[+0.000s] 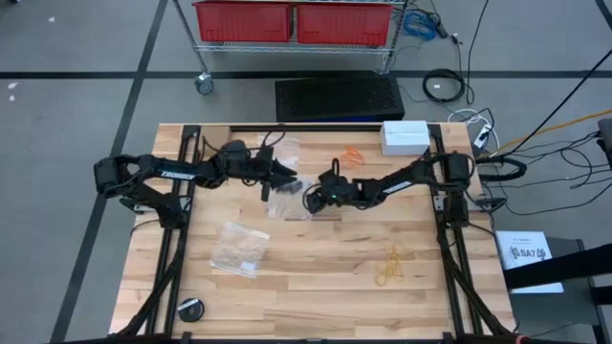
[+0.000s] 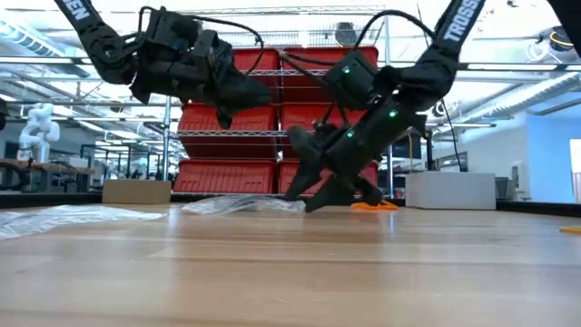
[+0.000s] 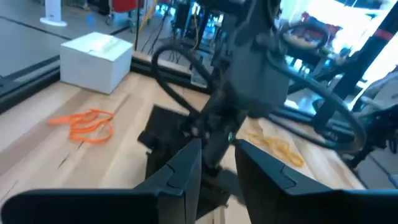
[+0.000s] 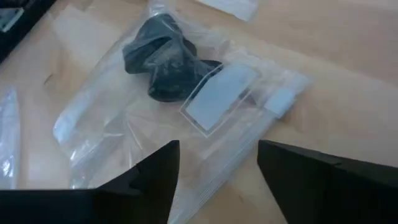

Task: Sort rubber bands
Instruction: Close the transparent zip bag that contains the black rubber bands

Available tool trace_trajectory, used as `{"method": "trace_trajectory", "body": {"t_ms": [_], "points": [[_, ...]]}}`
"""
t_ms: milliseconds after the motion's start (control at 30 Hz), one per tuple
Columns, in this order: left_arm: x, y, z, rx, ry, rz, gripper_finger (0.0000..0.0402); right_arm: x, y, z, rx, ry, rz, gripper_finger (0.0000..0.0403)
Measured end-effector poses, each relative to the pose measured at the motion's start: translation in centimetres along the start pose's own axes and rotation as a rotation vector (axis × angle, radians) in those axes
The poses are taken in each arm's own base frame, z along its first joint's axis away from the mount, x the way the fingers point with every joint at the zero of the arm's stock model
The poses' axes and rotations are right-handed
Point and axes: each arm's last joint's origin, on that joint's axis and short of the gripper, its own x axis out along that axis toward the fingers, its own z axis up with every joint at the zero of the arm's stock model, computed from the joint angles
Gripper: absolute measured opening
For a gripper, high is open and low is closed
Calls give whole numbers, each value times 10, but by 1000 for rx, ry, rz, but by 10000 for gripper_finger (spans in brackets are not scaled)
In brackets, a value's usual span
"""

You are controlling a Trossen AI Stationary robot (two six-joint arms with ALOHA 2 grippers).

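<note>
Black rubber bands [image 4: 165,65] bagged; white box [image 1: 404,136], probably cardboard, nearby.

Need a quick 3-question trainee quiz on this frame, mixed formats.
1. True or false: the black rubber bands lie inside a clear bag.
2. Which colour of bands lies nearest the white box? A orange B pale yellow C black
3. Fill in: the right gripper has its fingers ____ above the bag.

Key: 1 true. 2 A, the orange bands; the pale yellow bands lie towards the near right of the table. 3 open.
</note>
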Motion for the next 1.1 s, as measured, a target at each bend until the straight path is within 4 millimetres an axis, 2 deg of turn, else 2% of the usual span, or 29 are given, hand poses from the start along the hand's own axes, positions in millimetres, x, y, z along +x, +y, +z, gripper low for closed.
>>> {"method": "trace_trajectory", "body": {"t_ms": [100, 233, 300, 467, 700, 833, 967, 1100], "points": [[-12, 9, 0, -22, -60, -6, 104, 3, 2, 1, -70, -10, -38, 149], [-36, 22, -5, -67, -164, 49, 104, 1, 4, 0, -198, -11, -59, 41], [-49, 28, -11, -100, -198, 70, 104, -4, 5, 2, -257, -21, -81, 12], [-65, 33, -28, -181, -154, 64, 104, -20, 16, 16, -420, -67, -46, 23], [-52, 15, -38, -194, -51, -102, 106, -60, 37, 41, -583, -178, 21, 7], [-47, 8, -40, -176, -41, -111, 129, -89, 50, 50, -674, -238, 69, 1], [-47, 9, -41, -186, -44, -68, 165, -109, 52, 53, -588, -210, 91, 2], [-47, 10, -42, -192, -43, -45, 189, -102, 37, 44, -510, -51, 16, 32]]}}
